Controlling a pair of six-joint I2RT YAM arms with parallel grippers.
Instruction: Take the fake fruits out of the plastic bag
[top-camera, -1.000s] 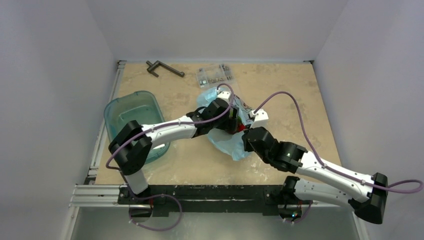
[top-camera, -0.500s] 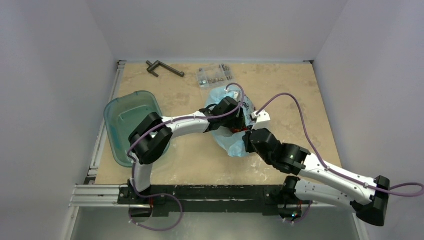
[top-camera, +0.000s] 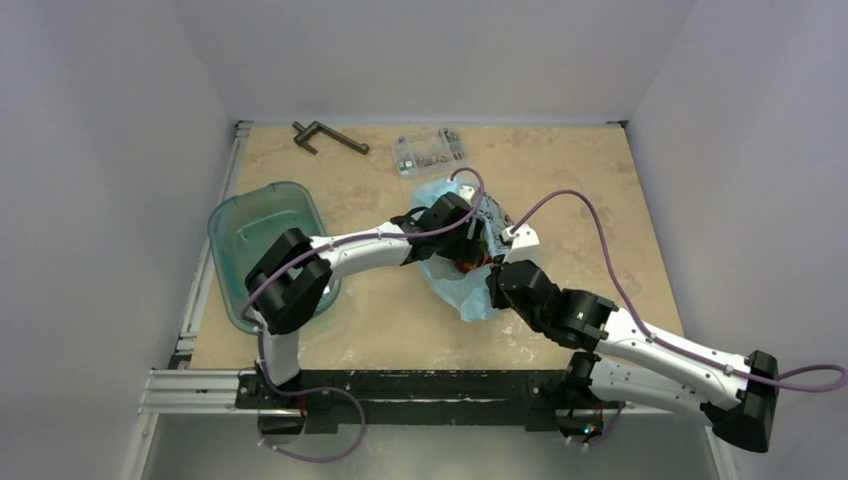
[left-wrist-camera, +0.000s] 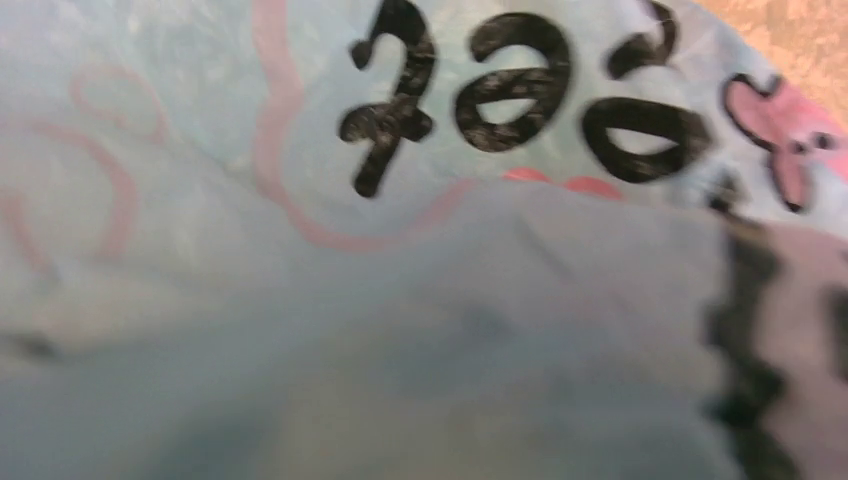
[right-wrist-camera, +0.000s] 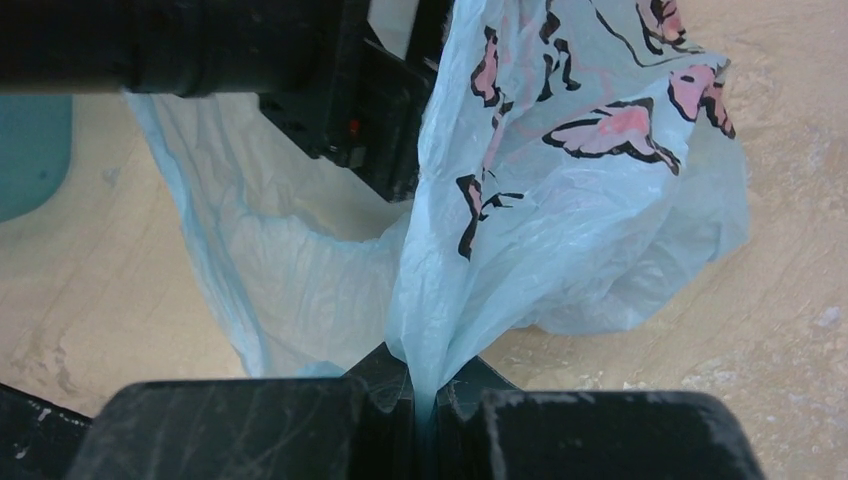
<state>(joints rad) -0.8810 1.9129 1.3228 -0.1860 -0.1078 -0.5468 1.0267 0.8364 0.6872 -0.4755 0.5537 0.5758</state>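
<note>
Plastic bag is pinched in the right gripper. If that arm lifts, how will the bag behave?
Likely floppy: the plastic bag fans out in creased folds from the right gripper, so it should drape, not hold shape. Probably light, since the film is thin and translucent. It may slip or stretch, because only a narrow gathered strip sits between the shut jaws.

Left arm (top-camera: 360, 250) and right arm (top-camera: 660, 345): white tubular links dotted with small dark screws, joined by bulky black joint housings. Purple cable (top-camera: 572, 189) looped loosely along each. Matte black, scratched fingers (right-wrist-camera: 250, 430) on right gripper (right-wrist-camera: 425, 392).
</note>
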